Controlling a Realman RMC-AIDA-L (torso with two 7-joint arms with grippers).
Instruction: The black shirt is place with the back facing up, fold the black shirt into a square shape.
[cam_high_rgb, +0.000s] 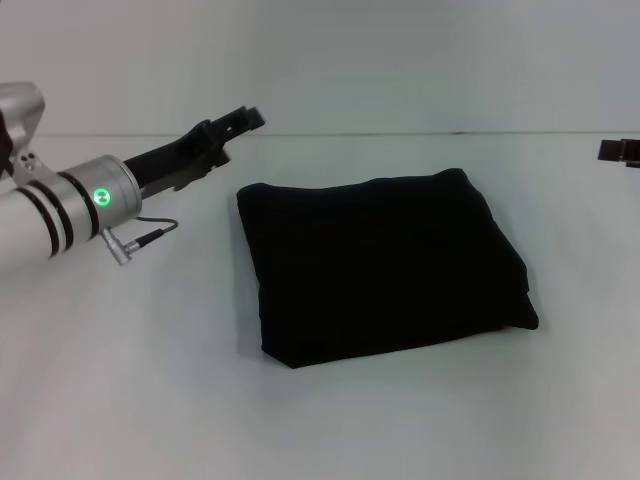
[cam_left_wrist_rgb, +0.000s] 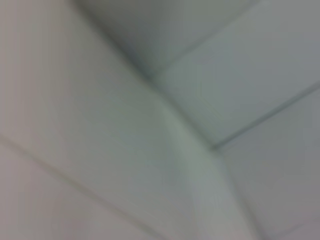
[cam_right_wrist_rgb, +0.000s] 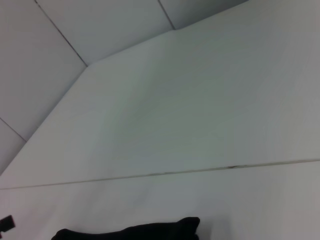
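The black shirt (cam_high_rgb: 380, 262) lies folded into a compact, roughly square block in the middle of the white table (cam_high_rgb: 150, 400). Its edge also shows in the right wrist view as the black shirt (cam_right_wrist_rgb: 135, 232). My left gripper (cam_high_rgb: 245, 120) is lifted off the cloth, behind and to the left of the shirt's back-left corner, holding nothing. Only a small black part of my right gripper (cam_high_rgb: 620, 151) shows at the far right edge, well away from the shirt. The left wrist view holds only blurred pale wall panels.
The left arm's silver wrist with a green light (cam_high_rgb: 100, 196) and a thin cable (cam_high_rgb: 145, 232) hangs over the table's left side. A pale wall (cam_high_rgb: 400, 60) rises behind the table's far edge.
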